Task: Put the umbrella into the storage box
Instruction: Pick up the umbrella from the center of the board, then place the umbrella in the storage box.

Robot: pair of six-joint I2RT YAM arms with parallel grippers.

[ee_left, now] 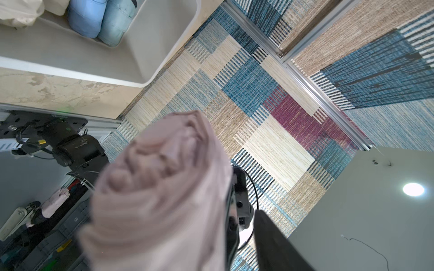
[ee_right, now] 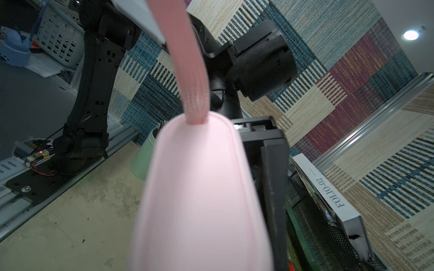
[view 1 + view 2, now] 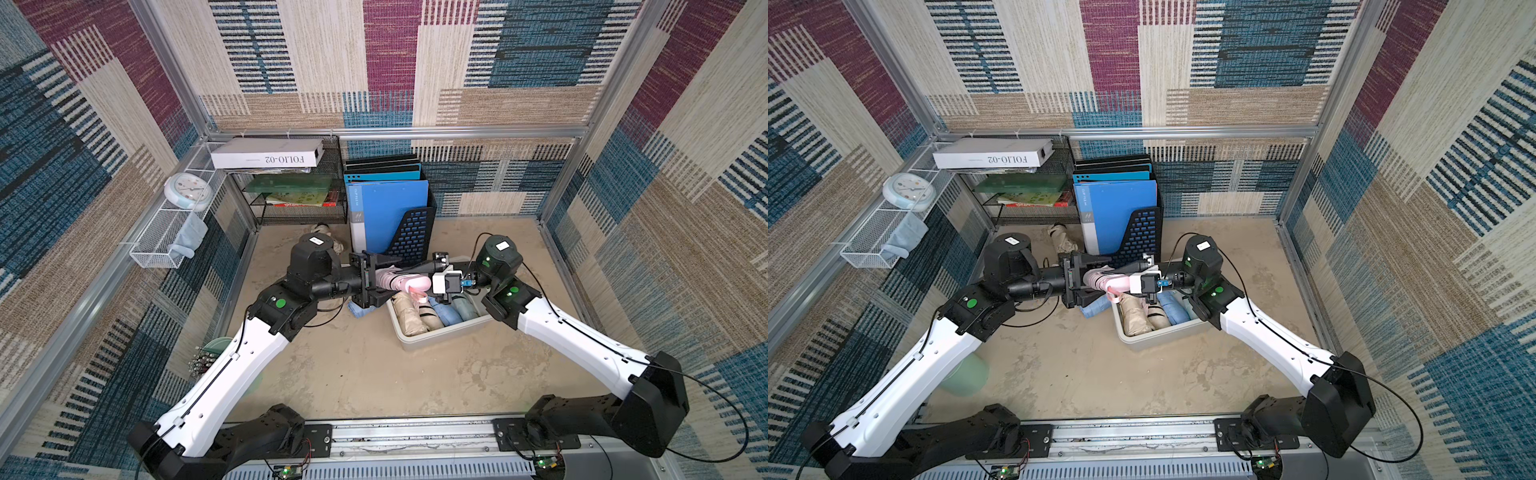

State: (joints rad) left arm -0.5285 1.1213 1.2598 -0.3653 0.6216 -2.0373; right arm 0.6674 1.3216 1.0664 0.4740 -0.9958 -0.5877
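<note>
Pink umbrella is off the floor and roughly level, suspended between the two arms above the back-left corner of the storage box, not yet inside it. Its handle end is over the box interior and its fabric end overhangs the left rim. Right gripper is closed on the handle end. Left gripper has its jaws spread wide on either side of the fabric end; the left wrist view shows a gap between the cloth and the one finger in shot. The wrist strap dangles from the handle toward the box. The box holds beige and blue folded umbrellas lying side by side, filling most of it. The black file holder stands just behind the box's back rim. A light blue umbrella lies on the floor just beside the left rim, under the left gripper. Bare floor lies in front of the box and to its right.
</note>
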